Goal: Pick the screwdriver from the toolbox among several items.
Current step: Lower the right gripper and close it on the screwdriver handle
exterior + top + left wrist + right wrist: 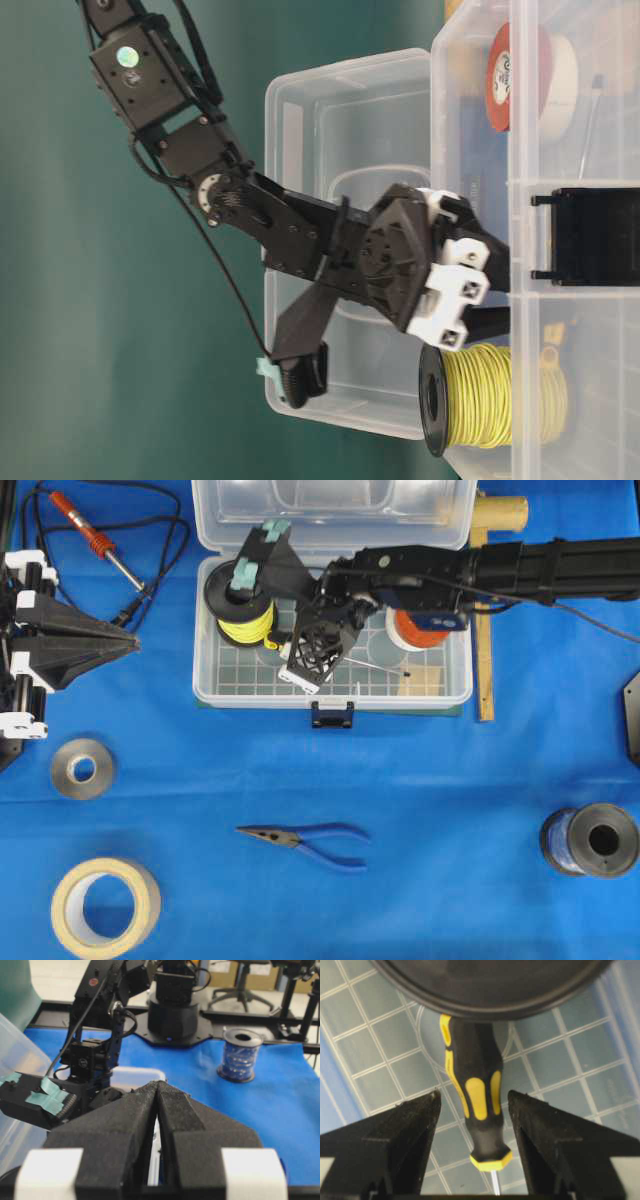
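Right gripper [474,1147] was spread wide, black fingers [395,1135] either side of the screwdriver w/ chunky yellow-and-black handle [472,1105], apart from it, not pinching. Handle lay on the gridded floor of the clear translucent rectangular plastic toolbox [560,1060]; thin silver shaft ran toward the wrist camera; handle's far end sat under the black flange of a spool of yellow wire [490,982]. Overhead, right arm reached from the right edge into the toolbox [210,695], gripper [310,660] angled down beside the yellow wire spool [243,615]; shaft [385,666] showed past the gripper, and an orange-and-white tape roll [418,630] lay partly under the arm. Left gripper [158,1110] was pressed together, nothing between its pads; overhead it [120,645] sat at the left edge, outside the box. Blue-handled needle-nose pliers [310,840] lay on the blue cloth [450,780] in front of the black latch [332,715]. Red-handled soldering iron w/ black cord [95,540] lay top left.
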